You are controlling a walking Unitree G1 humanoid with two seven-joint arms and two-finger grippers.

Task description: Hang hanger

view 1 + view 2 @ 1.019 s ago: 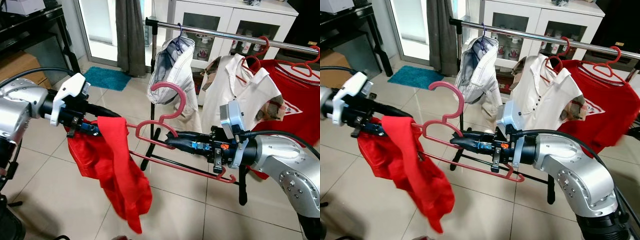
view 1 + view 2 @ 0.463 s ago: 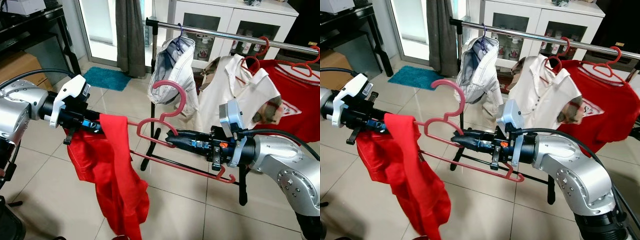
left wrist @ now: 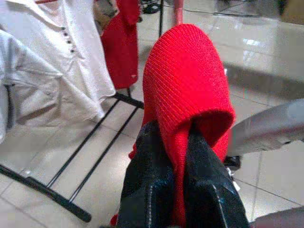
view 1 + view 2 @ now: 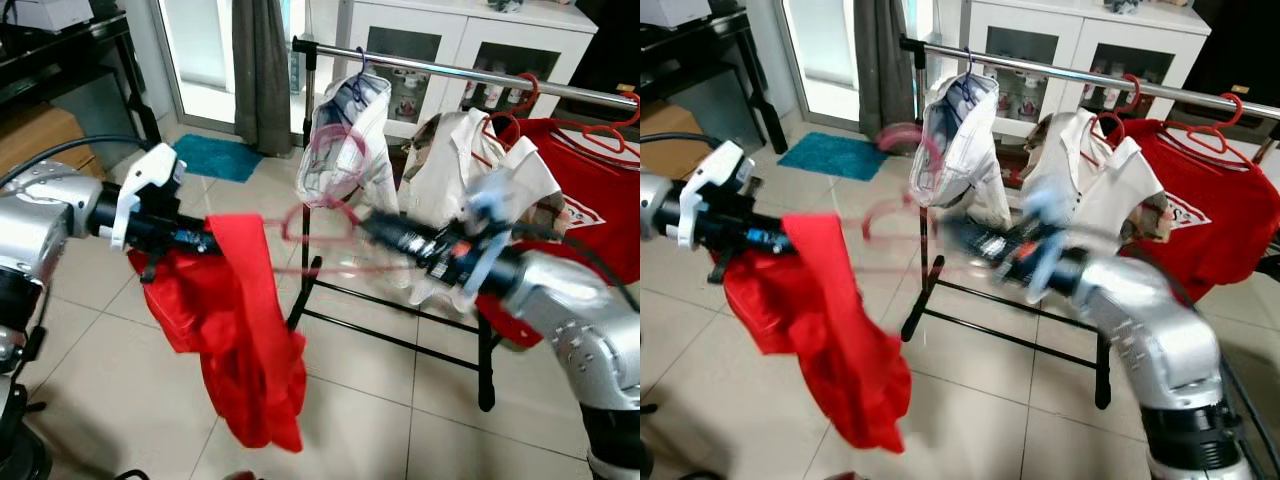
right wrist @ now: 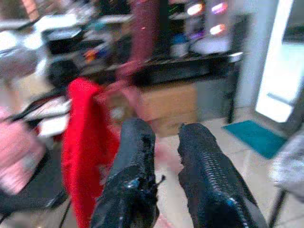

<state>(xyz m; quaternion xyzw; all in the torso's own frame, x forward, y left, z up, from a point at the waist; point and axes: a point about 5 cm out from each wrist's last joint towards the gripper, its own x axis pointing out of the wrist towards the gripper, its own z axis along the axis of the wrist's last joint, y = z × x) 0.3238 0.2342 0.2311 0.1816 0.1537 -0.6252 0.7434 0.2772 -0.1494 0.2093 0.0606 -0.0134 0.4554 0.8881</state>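
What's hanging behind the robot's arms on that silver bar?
On the silver bar hang a grey-white jacket, a cream shirt and a red shirt. The blurred right arm covers their lower parts.

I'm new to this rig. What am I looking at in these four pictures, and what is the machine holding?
This is a humanoid robot with two silver arms. The two wide pictures come from a stereo camera on its head; the other two look along each end effector's black fingers. The left end effector pinches a red garment, which hangs down towards the tiled floor. The right end effector is blurred with motion beside a faint pink hanger; its fingers are open and do not grip the hanger. Ahead stands a clothes rack with a pale jacket, a white shirt and a red shirt.
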